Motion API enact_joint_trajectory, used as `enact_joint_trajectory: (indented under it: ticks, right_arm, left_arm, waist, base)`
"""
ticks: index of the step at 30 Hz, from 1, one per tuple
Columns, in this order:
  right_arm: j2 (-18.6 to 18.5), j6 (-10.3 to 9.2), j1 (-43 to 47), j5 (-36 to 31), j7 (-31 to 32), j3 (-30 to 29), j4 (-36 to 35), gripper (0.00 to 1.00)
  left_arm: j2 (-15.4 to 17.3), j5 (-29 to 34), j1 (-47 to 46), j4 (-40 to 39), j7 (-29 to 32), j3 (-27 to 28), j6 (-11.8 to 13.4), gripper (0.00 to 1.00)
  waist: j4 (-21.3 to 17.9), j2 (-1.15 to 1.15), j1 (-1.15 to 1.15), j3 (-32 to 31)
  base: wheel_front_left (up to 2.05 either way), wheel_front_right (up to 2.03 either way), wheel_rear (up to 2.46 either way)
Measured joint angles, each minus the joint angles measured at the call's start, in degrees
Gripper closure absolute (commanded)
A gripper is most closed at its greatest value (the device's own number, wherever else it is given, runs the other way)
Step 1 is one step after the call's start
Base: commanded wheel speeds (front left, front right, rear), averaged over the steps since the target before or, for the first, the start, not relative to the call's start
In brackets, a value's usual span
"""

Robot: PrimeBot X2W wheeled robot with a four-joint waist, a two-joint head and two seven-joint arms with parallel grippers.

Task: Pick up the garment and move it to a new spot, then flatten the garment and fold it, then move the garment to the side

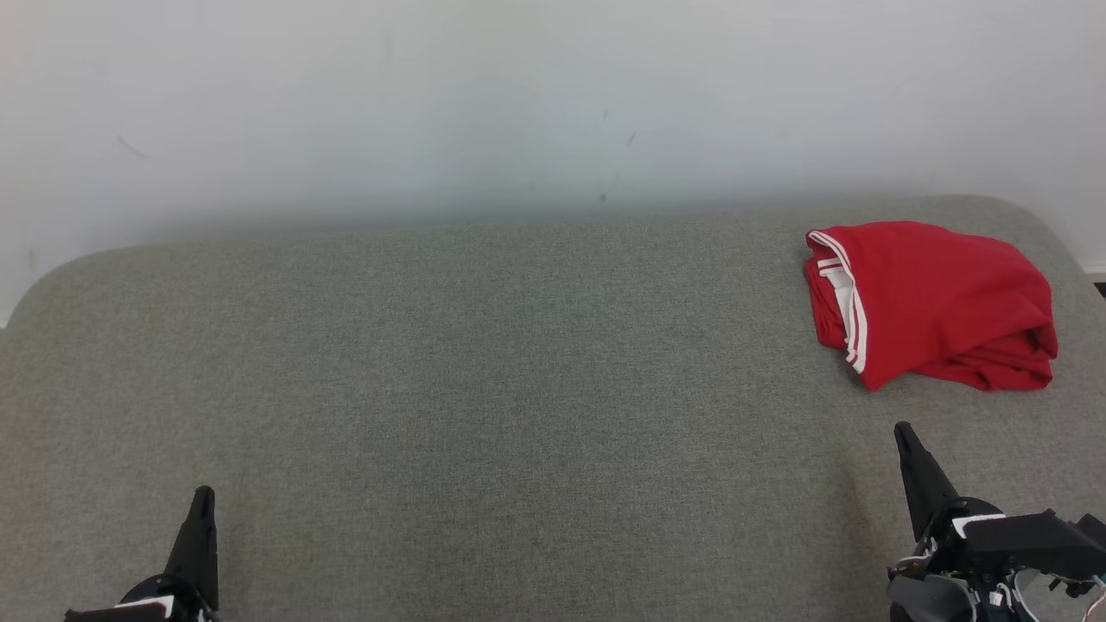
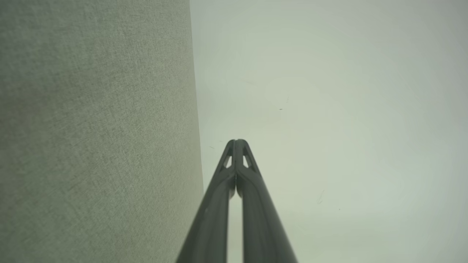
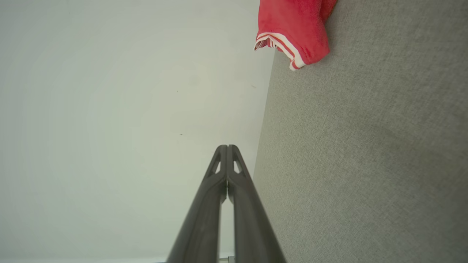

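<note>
The red garment (image 1: pixel 933 302) lies bundled at 2 o'clock on the desk (image 1: pixel 484 371) — either awaiting pickup or already set aside. Both the left tool (image 1: pixel 204 494) and right tool (image 1: pixel 903 429) are pressed together, empty.

A wide grey fabric surface (image 1: pixel 484 389) is seen, and its far corners are rounded. A fine woven texture is shown on it. Just behind its far edge a pale wall (image 1: pixel 484 95) is seen. A few small dark marks (image 1: pixel 631 138) are noticed on the wall.
</note>
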Motion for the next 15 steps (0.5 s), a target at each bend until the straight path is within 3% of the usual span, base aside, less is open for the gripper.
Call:
enact_joint_trajectory:
  ticks: [15]
  right_arm:
    - [0.00, 0.01, -0.01, 0.00, 0.00, 0.00, 0.01, 1.00]
  left_arm:
    - [0.00, 0.00, -0.01, 0.01, 0.00, 0.00, 0.00, 1.00]
  waist:
    - [0.00, 0.00, 0.00, 0.00]
  base:
    - [0.00, 0.00, 0.00]
